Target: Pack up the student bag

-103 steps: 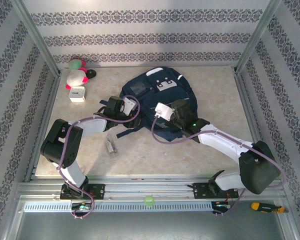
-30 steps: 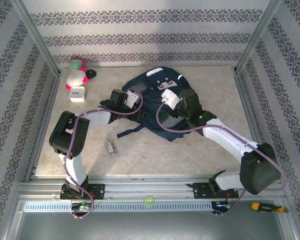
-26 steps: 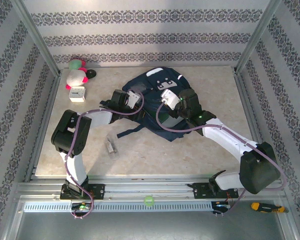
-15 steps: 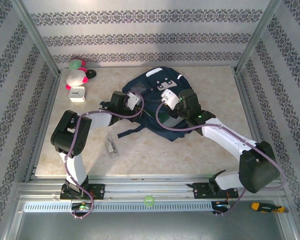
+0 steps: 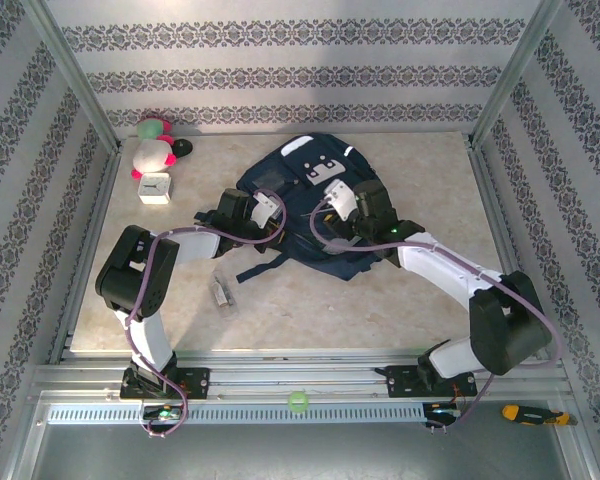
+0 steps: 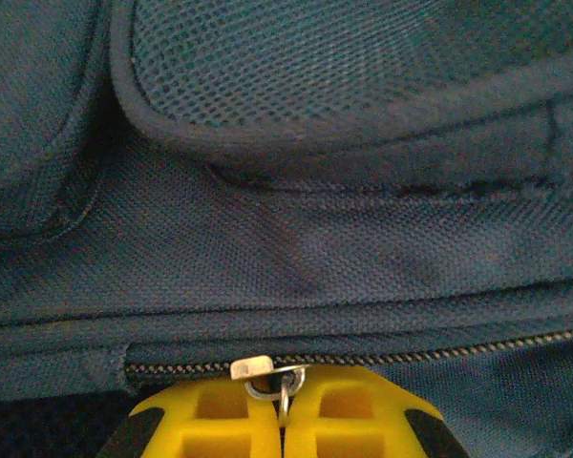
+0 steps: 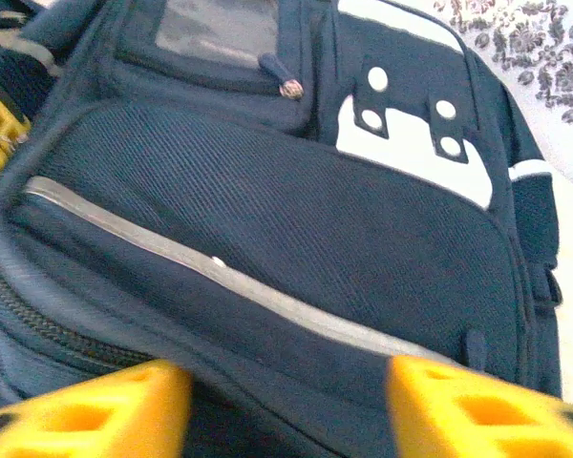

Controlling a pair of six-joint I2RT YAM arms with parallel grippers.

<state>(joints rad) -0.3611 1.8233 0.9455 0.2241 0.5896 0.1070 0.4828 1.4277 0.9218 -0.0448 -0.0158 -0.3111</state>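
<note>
You have the large navy-blue fabric backpack (image 5: 298,190) lying flat on the beige stone-pattern desk (image 5: 430,170), about in the middle and a little toward the far side. Its grey-white buckle patches (image 5: 325,168) are at the far end.

The left end effector (image 6: 283,420) is at the left edge of the backpack. Its two yellow fingers (image 6: 220,420) are pressed together and clamped on the small metal zipper pull (image 6: 267,374), which sits at the end of a dark zipper line (image 6: 439,355).

The right end effector (image 7: 282,410) is over the right half of the backpack. Its yellow fingers stand wide apart and grip nothing. Between them you see the navy fabric with a thin pale stripe (image 7: 220,272).

In the far left corner there is a pink and white plush toy (image 5: 152,152), and a small white cube (image 5: 155,188) is just beside it. A small clear object (image 5: 220,292) lies on the desk near the left arm, apart from the backpack.
</note>
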